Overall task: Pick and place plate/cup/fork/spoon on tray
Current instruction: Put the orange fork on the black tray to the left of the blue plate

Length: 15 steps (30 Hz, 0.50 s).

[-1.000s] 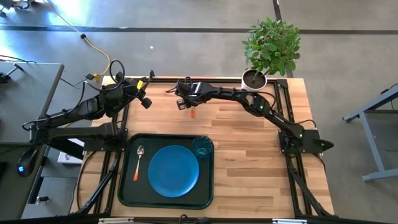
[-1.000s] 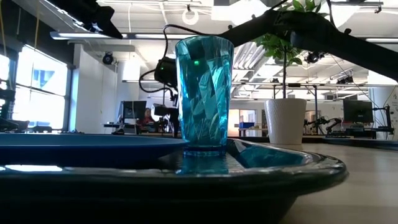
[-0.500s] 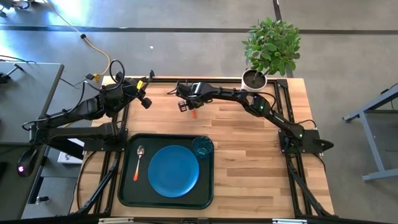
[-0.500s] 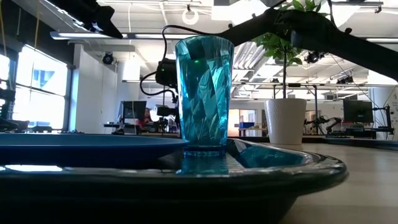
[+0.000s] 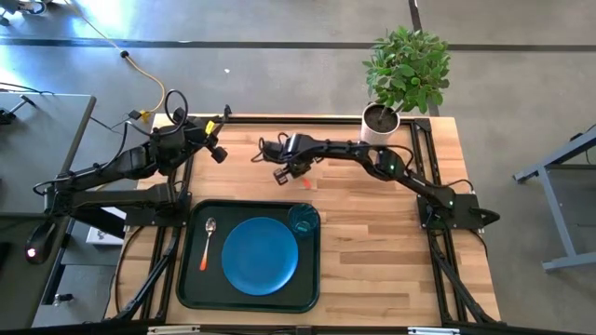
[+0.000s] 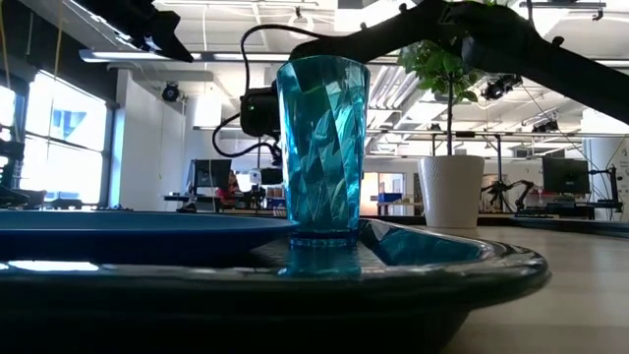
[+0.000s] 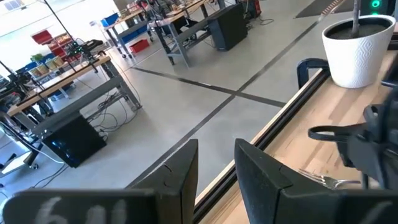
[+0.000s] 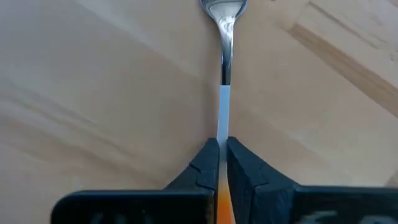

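The fork (image 8: 224,74) has silver tines and an orange handle and lies over the bare wood beyond the tray's far edge. My right gripper (image 8: 222,152) (image 5: 292,175) is shut on it. My left gripper (image 7: 217,177) (image 5: 216,149) waits open at the table's far left, above the edge. The dark tray (image 5: 186,279) sits at the near left. On it are the blue plate (image 5: 260,255), the teal cup (image 5: 303,221) standing upright at the plate's far right, and the spoon (image 5: 207,244) lying left of the plate. My right gripper pinches the fork's orange handle (image 8: 222,190) between its two fingertips, one on each side. The fingers come from above, and the neck and tines (image 8: 224,9) stick out beyond them. Whether the fork is lifted clear of the wood I cannot tell.
A white plant pot (image 5: 380,121) with a leafy plant stands at the table's far right corner. Bare wood (image 5: 391,242) stretches right of the tray. In the low view the cup (image 6: 322,147) hides much of the table behind it.
My right gripper has gone toward the table's right and near edges, closer to the tray's far edge. The fork's orange handle has shifted the same way with it.
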Each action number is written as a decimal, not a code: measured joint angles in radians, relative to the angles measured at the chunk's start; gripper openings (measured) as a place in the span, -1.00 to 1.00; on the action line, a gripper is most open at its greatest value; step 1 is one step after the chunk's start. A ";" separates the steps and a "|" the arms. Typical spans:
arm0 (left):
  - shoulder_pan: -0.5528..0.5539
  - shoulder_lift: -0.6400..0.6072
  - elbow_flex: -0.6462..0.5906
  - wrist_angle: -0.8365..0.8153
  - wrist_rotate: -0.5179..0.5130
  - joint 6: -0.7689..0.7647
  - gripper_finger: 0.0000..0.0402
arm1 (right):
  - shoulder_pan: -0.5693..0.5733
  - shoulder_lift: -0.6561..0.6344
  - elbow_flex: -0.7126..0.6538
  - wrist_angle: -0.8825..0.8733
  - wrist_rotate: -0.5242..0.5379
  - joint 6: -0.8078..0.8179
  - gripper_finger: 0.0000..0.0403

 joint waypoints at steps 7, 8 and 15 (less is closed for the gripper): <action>0.000 0.000 0.000 -0.043 0.023 -0.025 -0.53 | 0.032 0.006 0.077 -0.006 0.144 -0.031 -0.98; 0.000 0.000 0.000 -0.045 0.042 -0.032 -0.53 | 0.036 0.004 0.097 0.003 0.169 -0.043 -0.98; -0.002 -0.018 0.000 -0.071 0.106 -0.055 -0.53 | 0.083 -0.092 0.055 0.023 0.392 -0.059 -0.98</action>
